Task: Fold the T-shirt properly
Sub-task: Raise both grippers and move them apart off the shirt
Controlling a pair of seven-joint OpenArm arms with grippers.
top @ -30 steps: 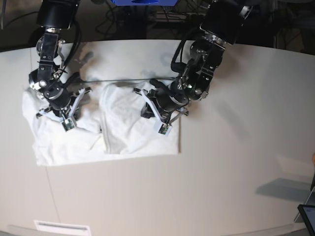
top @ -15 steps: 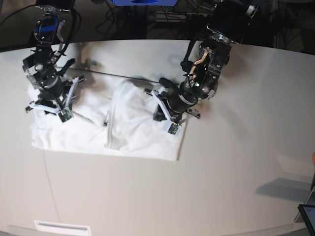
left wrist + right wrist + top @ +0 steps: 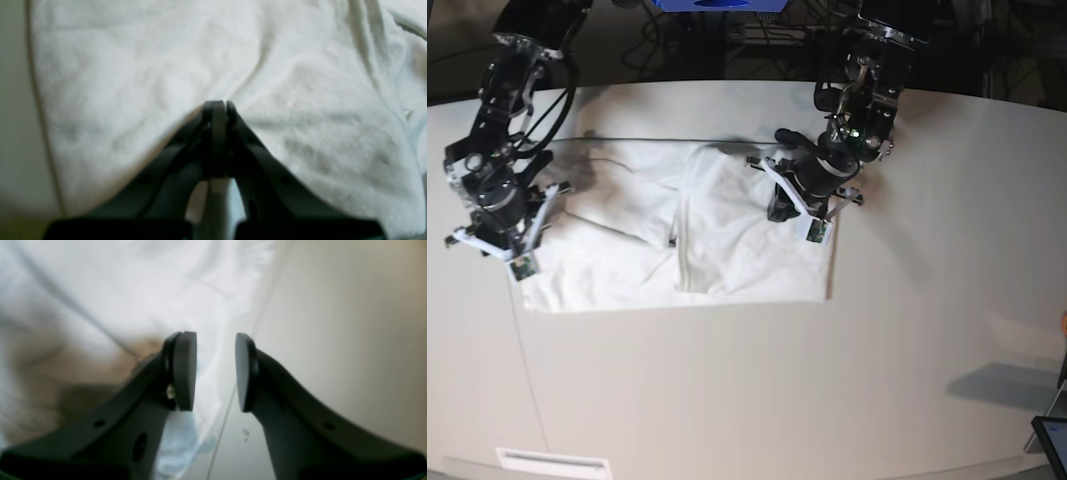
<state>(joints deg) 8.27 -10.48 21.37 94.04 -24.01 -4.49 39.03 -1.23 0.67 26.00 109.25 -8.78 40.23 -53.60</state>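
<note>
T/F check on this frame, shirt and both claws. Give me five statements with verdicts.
1. The left claw is shut, pinching cloth of the T-shirt. True.
2. The right claw is clamped on the shirt. False: its pads stand apart with nothing gripped between them.
3. The shirt lies on the table with a raised fold running down its middle. True.
4. In the base view the right claw sits at the shirt's right end. False: it is at that view's left end.
5. A colourful print shows on the shirt's upper side. False: only plain white cloth is visible.
</note>
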